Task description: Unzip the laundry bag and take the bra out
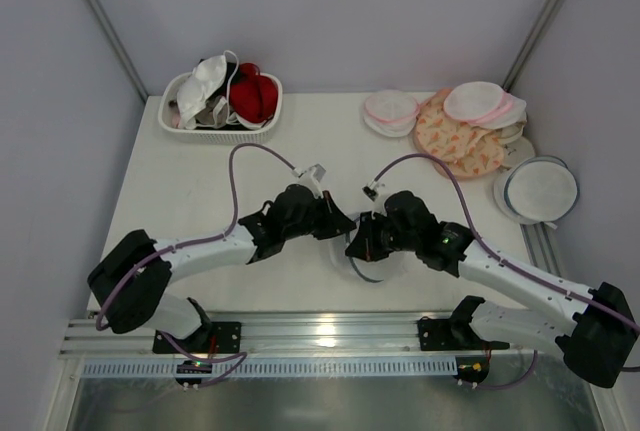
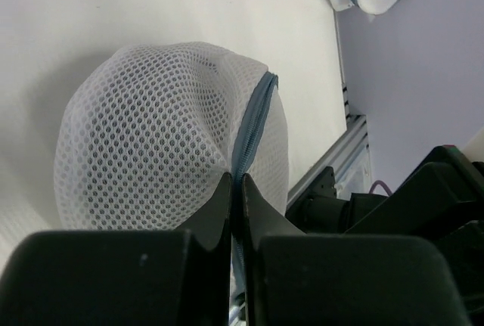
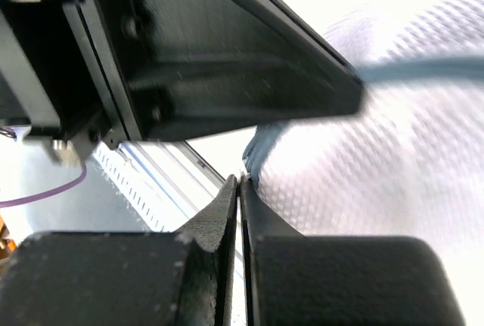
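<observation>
The laundry bag (image 2: 151, 137) is a white mesh dome with a grey-blue zip rim (image 2: 253, 118), lying on the table. My left gripper (image 2: 236, 178) is shut on the zip rim at the bag's left side. My right gripper (image 3: 239, 181) is shut at the end of the zip (image 3: 261, 141), on what looks like the zip pull, beside the bag (image 3: 378, 167). In the top view both grippers, left (image 1: 345, 226) and right (image 1: 358, 241), meet tip to tip at mid-table and cover most of the bag. The black bra is not visible; the mesh only shows grey inside.
A white basket (image 1: 220, 129) with a white bra and a red bra stands at the back left. Pink-rimmed rounds (image 1: 390, 109) and a patterned pad (image 1: 455, 136) lie at the back right. A flat grey-rimmed disc (image 1: 541, 189) lies at the right edge. A metal rail (image 1: 320, 336) runs along the near edge.
</observation>
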